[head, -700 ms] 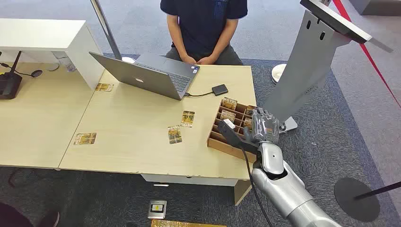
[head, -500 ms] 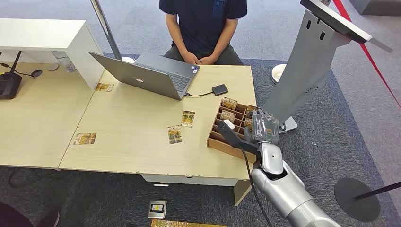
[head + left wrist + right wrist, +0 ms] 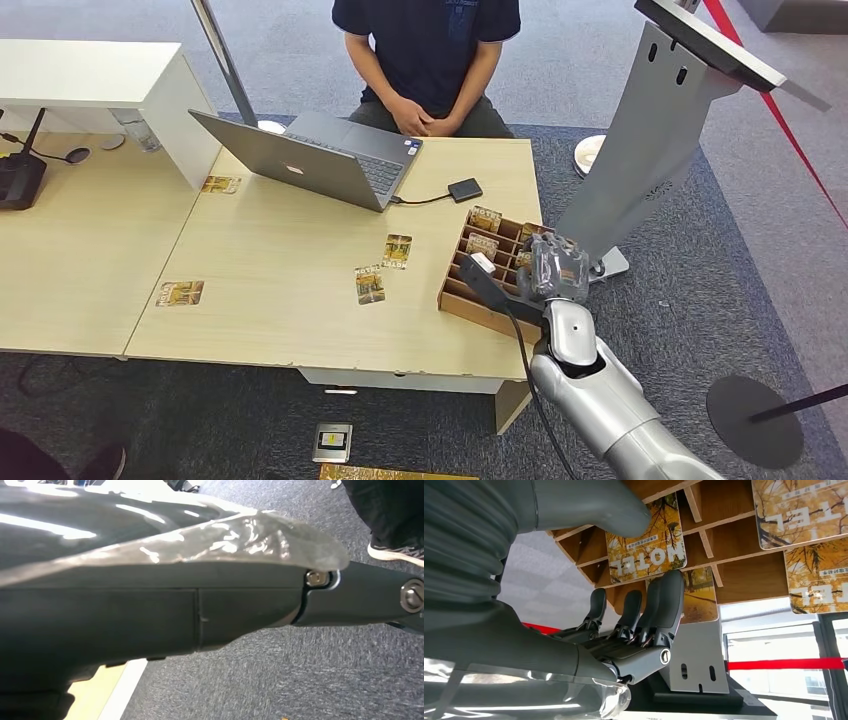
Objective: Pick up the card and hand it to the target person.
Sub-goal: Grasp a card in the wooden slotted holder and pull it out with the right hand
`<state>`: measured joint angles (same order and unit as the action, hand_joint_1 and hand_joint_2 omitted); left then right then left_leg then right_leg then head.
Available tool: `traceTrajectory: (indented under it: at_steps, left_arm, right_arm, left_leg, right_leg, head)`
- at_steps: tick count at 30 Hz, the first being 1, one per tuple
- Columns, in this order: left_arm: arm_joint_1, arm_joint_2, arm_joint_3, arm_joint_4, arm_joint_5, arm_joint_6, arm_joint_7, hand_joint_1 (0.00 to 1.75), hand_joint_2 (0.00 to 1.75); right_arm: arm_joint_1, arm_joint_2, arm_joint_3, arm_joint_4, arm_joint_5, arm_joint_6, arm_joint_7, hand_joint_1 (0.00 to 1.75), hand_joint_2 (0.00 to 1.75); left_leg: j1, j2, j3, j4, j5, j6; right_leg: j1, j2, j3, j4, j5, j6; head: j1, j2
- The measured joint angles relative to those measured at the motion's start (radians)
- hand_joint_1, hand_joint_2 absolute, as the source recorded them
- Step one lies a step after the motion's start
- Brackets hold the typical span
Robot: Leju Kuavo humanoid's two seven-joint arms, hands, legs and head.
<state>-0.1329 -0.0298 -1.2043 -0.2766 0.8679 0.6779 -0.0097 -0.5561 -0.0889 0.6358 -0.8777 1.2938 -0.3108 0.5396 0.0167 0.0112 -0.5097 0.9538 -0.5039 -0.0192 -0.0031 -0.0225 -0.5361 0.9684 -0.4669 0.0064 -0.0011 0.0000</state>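
The table (image 3: 280, 300) carries a laptop (image 3: 310, 160) at ten o'clock and a wooden box (image 3: 478, 285) at four o'clock. The person (image 3: 428, 50) sits at twelve. The right hand (image 3: 556, 268) reaches into the box, fingers (image 3: 659, 605) apart around an upright card (image 3: 646, 552), thumb near it, not clearly touching.

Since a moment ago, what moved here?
The right hand held its place over the card box, its fingers at a card. The person shifted slightly. The loose cards and laptop stayed put.
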Motion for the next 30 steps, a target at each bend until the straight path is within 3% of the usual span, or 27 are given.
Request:
traceTrajectory:
  at_steps: [30]
  left_arm:
    - [-0.001, 0.0, 0.0, 0.0, -0.017, -0.001, 0.003, 0.0, 0.0]
  right_arm:
    - [0.006, -0.003, 0.008, -0.006, 0.04, 0.031, 0.056, 0.79, 1.75]
  left_leg:
    - [0.0, 0.0, 0.0, 0.0, 0.0, 0.0]
  right_leg:
    - [0.0, 0.0, 0.0, 0.0, 0.0, 0.0]
  head:
    - [0.0, 0.0]
